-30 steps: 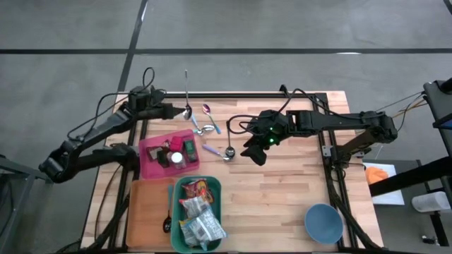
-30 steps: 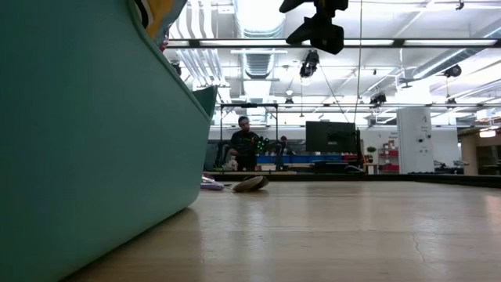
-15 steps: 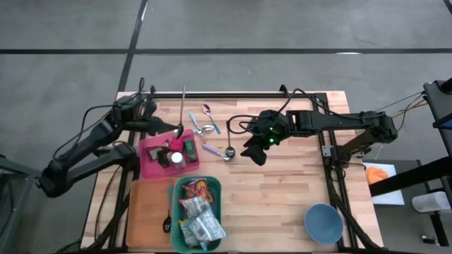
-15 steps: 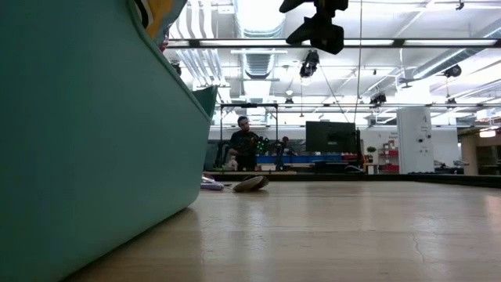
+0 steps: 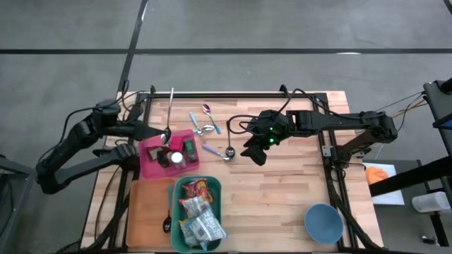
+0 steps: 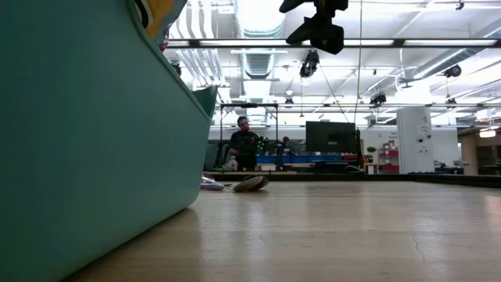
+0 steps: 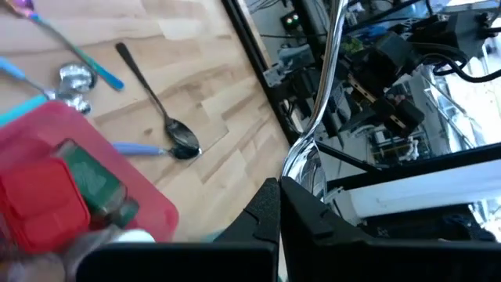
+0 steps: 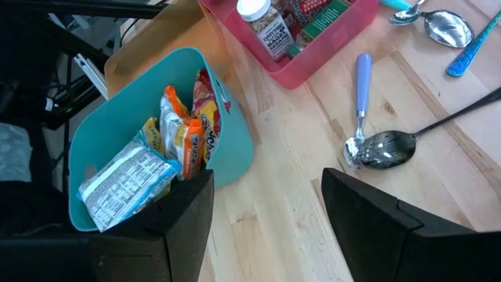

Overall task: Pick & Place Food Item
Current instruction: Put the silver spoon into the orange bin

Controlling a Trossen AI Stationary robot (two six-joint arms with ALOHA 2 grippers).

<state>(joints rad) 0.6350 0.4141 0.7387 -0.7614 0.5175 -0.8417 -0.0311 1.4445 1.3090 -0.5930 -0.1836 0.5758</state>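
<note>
My left gripper [image 5: 161,132] hovers over the far left corner of the pink bin [image 5: 150,164] and is shut on a silver spoon [image 5: 169,109]. The bin holds jars [image 5: 185,151]. Food packets [image 5: 198,212] stand in the teal bin [image 5: 215,189] near the table's front edge; the right wrist view shows them too [image 8: 184,137]. My right gripper [image 5: 256,149] hangs open above the table's middle, over loose spoons [image 8: 380,149], with nothing between its fingers [image 8: 188,227]. My left gripper pinches the spoon at its bowl end [image 7: 301,160] between its two shut fingers [image 7: 270,205]. The fingers come from the table's left, slanting a little down. The handle [image 7: 332,55] sticks up beyond the fingers, and the spoon is lifted clear of bin and table.
Several spoons [image 5: 206,125] lie on the wood between the two grippers. An orange-brown tray [image 5: 147,208] lies left of the teal bin, with a dark spoon [image 5: 167,224] on it. A blue bowl [image 5: 323,223] stands at the near right corner. In the low view the teal wall [image 6: 86,133] fills the left.
My left gripper has carried the silver spoon from the spoons by the far edge toward the table's left and near edges, rising, to above the pink bin's far left corner. It has stayed shut and the handle still points up.
</note>
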